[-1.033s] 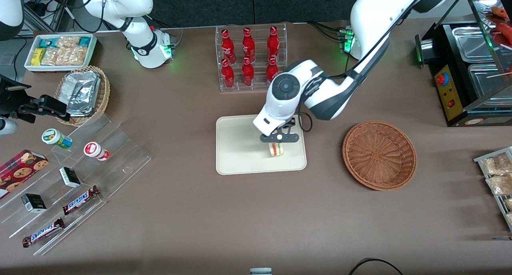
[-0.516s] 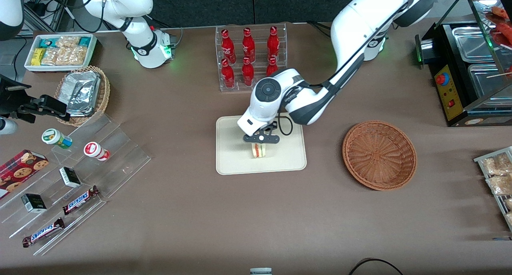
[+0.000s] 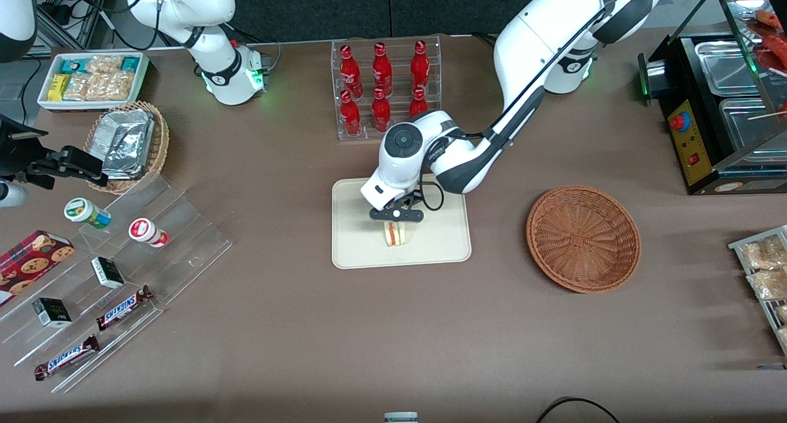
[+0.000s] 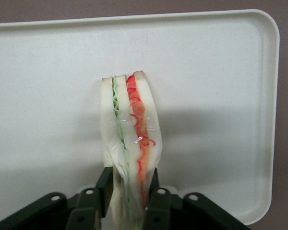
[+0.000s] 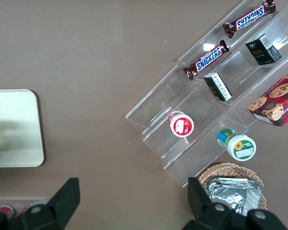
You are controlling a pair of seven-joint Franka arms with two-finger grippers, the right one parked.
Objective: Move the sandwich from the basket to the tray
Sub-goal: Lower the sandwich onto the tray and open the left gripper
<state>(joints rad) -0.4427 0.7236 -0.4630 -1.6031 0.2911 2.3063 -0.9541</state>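
Note:
My left gripper (image 3: 396, 225) is over the middle of the cream-beige tray (image 3: 356, 251) and is shut on the sandwich (image 3: 396, 233), a white bread wedge with red and green filling. In the left wrist view the black fingers (image 4: 104, 189) press both bread faces of the sandwich (image 4: 129, 129), which hangs over the tray (image 4: 48, 72), casting a shadow on it. Whether it touches the tray I cannot tell. The reddish-brown wicker basket (image 3: 583, 238) stands empty on the table toward the working arm's end.
A clear rack of red bottles (image 3: 384, 85) stands just farther from the front camera than the tray. A tan basket with foil (image 3: 128, 143), a white snack bin (image 3: 92, 79) and a clear stepped display (image 3: 123, 281) lie toward the parked arm's end. A black food warmer (image 3: 719, 103) stands at the working arm's end.
My left gripper has carried the sandwich from the tray's half nearest the basket to its middle, and has turned a little.

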